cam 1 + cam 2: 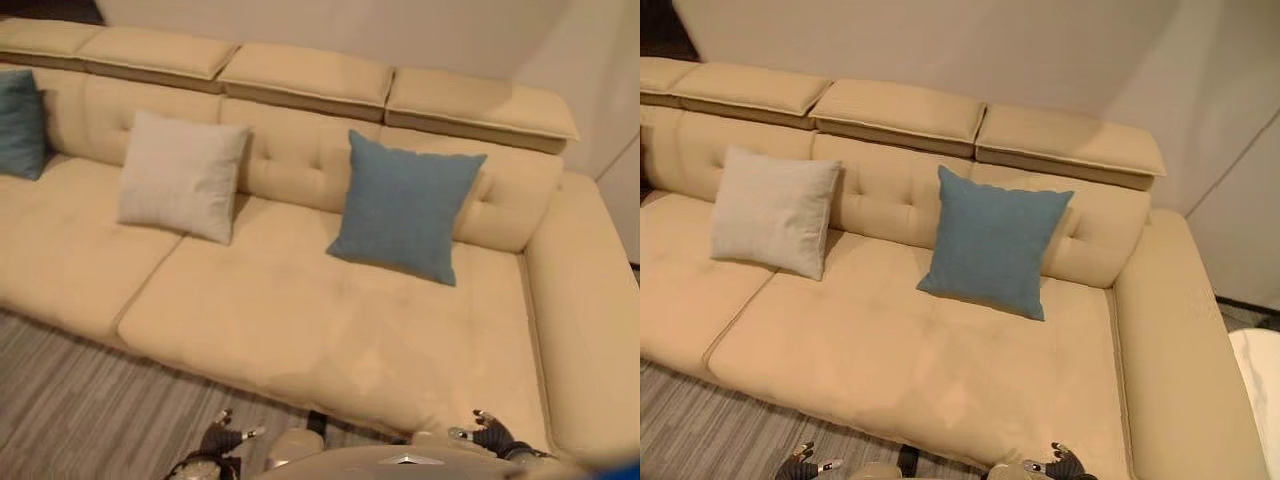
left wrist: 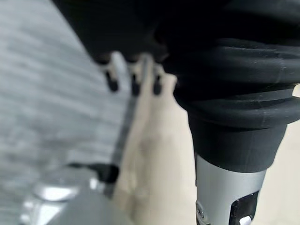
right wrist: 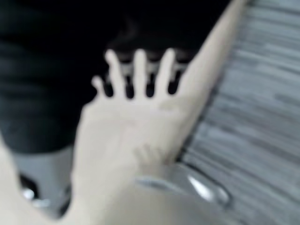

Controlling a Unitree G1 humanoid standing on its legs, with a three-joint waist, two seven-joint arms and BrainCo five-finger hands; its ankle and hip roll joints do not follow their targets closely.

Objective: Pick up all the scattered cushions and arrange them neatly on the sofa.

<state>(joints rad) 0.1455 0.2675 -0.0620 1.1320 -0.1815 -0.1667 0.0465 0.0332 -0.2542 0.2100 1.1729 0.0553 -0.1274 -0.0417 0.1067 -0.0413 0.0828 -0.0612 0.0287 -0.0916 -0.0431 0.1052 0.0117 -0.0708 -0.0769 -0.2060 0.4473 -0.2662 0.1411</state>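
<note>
My left hand (image 1: 222,436) and right hand (image 1: 487,432) hang relaxed and empty before the sofa (image 1: 330,330). White cushion (image 1: 180,176) and blue cushion (image 1: 403,204) lean on its backrest; I'd next seek strays.

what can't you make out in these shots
- Teal cushion, left eye view: cut off by the picture's left edge.
- Sofa: its left end runs past the edge of both eye views, so any cushions there are unseen.
- Left hand and right hand: at the bottom edge, too small to read the fingers; both wrist views are blurred.
</note>
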